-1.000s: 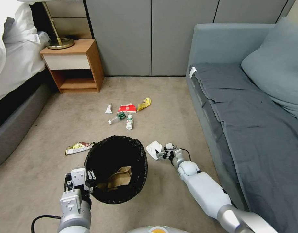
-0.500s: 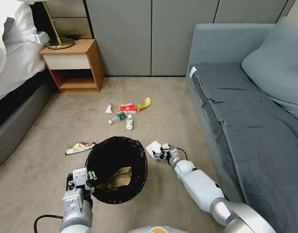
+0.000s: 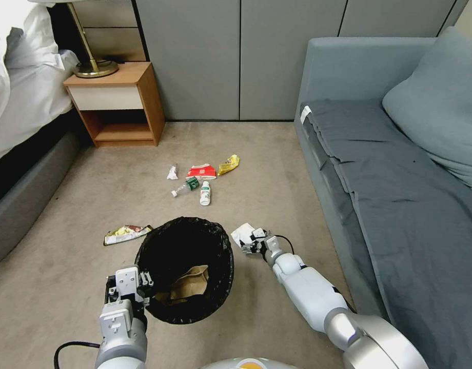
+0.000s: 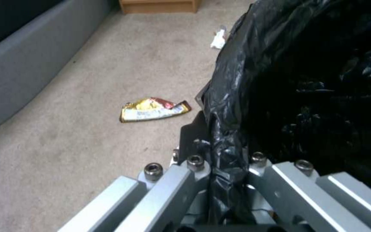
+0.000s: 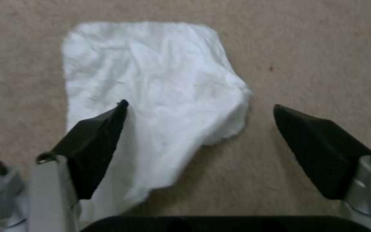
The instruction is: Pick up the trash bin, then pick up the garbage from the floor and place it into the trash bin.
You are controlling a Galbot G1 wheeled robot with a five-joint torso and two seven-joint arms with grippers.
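My right gripper (image 5: 198,122) was spread wide, low over the carpet (image 3: 277,169), straddling the white tissue (image 5: 151,96): one dark fingertip (image 5: 104,129) lay over the tissue's edge, the other sat off to the side above bare carpet, nothing pinched between them. In the head view the right gripper (image 3: 253,241) was just right of the trash bin (image 3: 184,266), with the tissue (image 3: 242,234) at its tip. My left gripper (image 4: 222,164) was clamped on the bin's near rim, black bag liner (image 4: 306,80) squeezed between the fingers (the liner bunched right through the gap); in the head view it (image 3: 138,289) sat at the rim's near-left side. Inside the bin lay the crumpled tan paper bag (image 3: 189,283). Left of the bin, on the carpet, was a shiny snack wrapper (image 3: 125,233), also seen from the left wrist (image 4: 154,109). Farther out in a loose cluster: a small tissue wad (image 3: 172,172), the red-white packet (image 3: 201,171), the yellow wrapper (image 3: 229,164), the green-labelled clear bottle (image 3: 185,186) and the white bottle (image 3: 205,193), the two bottles close together. Sofa (image 3: 400,169) ran along my right, close to the right arm; the nightstand (image 3: 118,102) with a lamp base (image 3: 95,67) stood far left beside the bed (image 3: 20,92).
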